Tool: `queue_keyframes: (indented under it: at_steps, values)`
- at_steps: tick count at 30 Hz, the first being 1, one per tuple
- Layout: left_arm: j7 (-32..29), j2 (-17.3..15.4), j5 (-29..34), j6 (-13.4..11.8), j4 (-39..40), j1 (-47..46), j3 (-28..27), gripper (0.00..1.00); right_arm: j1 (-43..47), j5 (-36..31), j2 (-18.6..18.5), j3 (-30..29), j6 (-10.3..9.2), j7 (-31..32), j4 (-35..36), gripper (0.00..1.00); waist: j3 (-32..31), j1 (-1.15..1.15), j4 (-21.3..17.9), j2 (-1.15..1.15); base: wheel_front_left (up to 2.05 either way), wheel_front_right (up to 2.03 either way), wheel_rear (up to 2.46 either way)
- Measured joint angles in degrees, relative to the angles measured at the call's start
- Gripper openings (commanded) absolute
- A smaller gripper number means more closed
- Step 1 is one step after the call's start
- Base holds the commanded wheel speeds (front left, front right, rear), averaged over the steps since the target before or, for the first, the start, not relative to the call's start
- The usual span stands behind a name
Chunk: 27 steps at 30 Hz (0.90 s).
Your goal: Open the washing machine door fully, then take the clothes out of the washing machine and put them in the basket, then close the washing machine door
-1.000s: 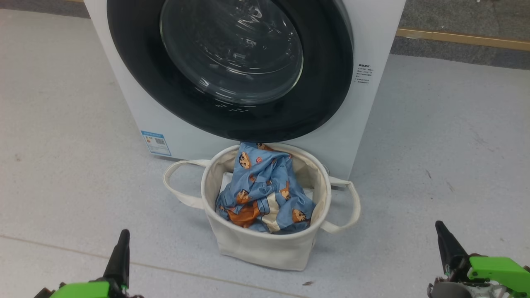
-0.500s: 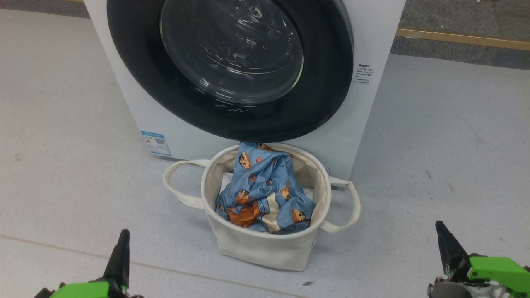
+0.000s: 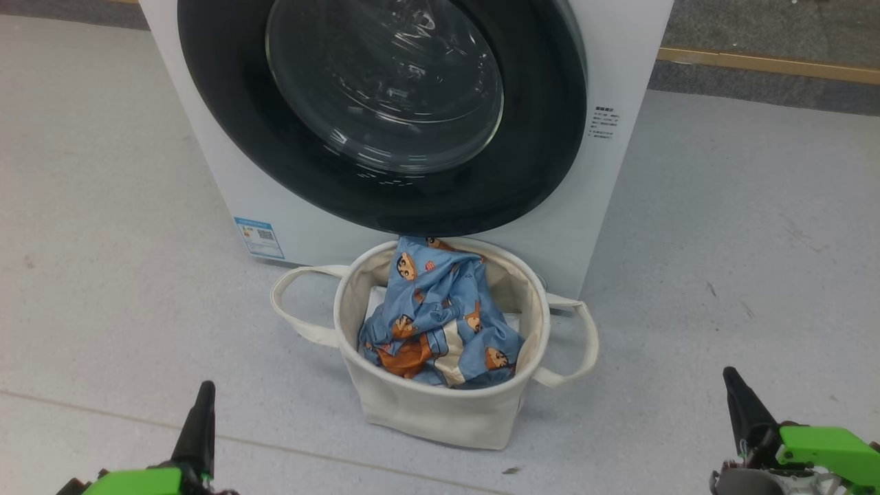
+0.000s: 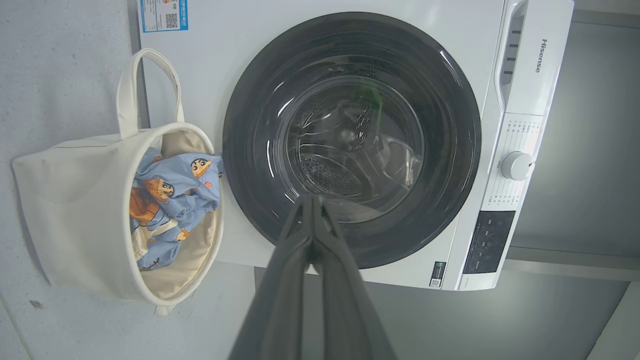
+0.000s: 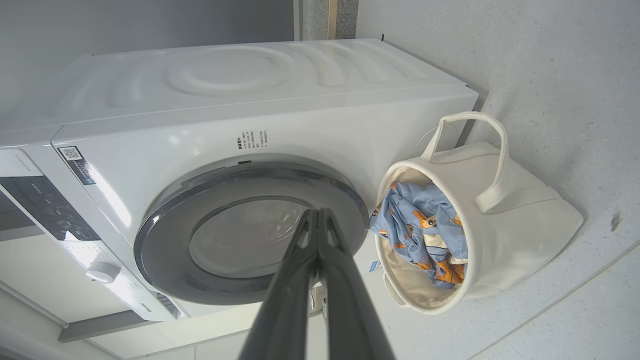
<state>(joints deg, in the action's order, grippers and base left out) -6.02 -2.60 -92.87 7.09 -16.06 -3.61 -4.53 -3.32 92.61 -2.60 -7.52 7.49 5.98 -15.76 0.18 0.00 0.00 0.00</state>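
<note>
The white washing machine [image 3: 619, 75] stands ahead with its black-rimmed round door [image 3: 536, 158] shut flat against the front. On the floor below the door sits the cream canvas basket [image 3: 440, 412]. Blue clothes [image 3: 440, 316] with orange cartoon figures lie bunched inside it, one end draped up over the far rim. My left gripper [image 3: 204, 392] is shut and empty at the lower left, well short of the basket. At the lower right, my right gripper [image 3: 730, 377] is likewise shut and empty. Each wrist view looks along closed fingers at the door [image 4: 450, 140] [image 5: 165, 220] and basket [image 4: 65, 200] [image 5: 520, 220].
Pale grey floor [image 3: 742, 227] spreads on both sides of the machine. A wooden strip [image 3: 770, 65] runs along the dark floor edge at the back right. A blue label [image 3: 259, 238] marks the machine's lower left corner. The control panel and dial [image 4: 516, 165] sit beside the door.
</note>
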Motion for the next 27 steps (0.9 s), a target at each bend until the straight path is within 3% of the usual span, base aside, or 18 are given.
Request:
queue_keyframes:
  at_steps: [27]
  values:
    - [0.0, 0.0, 0.0, 0.0, 0.0, 0.0, 0.0, 0.00, 0.0, 0.0, 0.0, 0.0, 0.00, 0.0, 0.0, 0.00, 0.0, 0.00, 0.0, 0.00, 0.00, 0.00, 0.00]
